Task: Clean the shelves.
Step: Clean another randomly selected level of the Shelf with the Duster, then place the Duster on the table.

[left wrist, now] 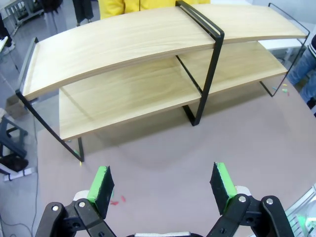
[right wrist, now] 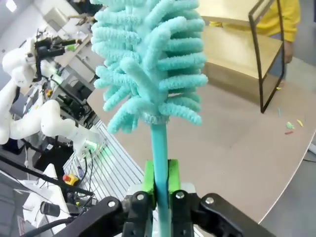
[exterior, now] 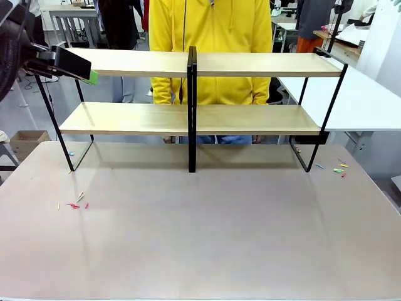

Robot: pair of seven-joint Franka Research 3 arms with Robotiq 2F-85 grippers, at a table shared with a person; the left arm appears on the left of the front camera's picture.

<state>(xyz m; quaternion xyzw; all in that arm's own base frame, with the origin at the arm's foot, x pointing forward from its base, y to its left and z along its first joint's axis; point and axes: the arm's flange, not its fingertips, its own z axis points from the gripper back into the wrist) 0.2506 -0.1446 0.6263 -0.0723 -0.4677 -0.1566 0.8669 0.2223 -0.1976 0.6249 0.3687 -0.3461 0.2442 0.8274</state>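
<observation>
- The shelves [exterior: 250,118] stand toward the far side of the beige table [exterior: 207,232], two light-wood boards in a thin black frame with a centre post [exterior: 192,106]; a person in a yellow top [exterior: 210,31] stands just behind them.
- Both boards look bare on top, so the dirt to shift seems to lie off the rack: small coloured scraps [exterior: 75,202] sit on the table in front of the rack's left end, and more scraps [exterior: 338,168] just beside its right legs.
- The right gripper [right wrist: 160,178] has its green pads pressed narrow on the handle of a teal duster [right wrist: 148,64], fluffy head pointing away from the wrist; the shelves' right end shows beyond it, so the duster is probably held ready to reach the boards.
- The left gripper [left wrist: 163,185] hangs with fingers spread wide and nothing between them, above the table in front of the shelves' left half, likely kept clear of the sweep.
- In the front view that left gripper [exterior: 78,68] sits at the left end of the top board.
</observation>
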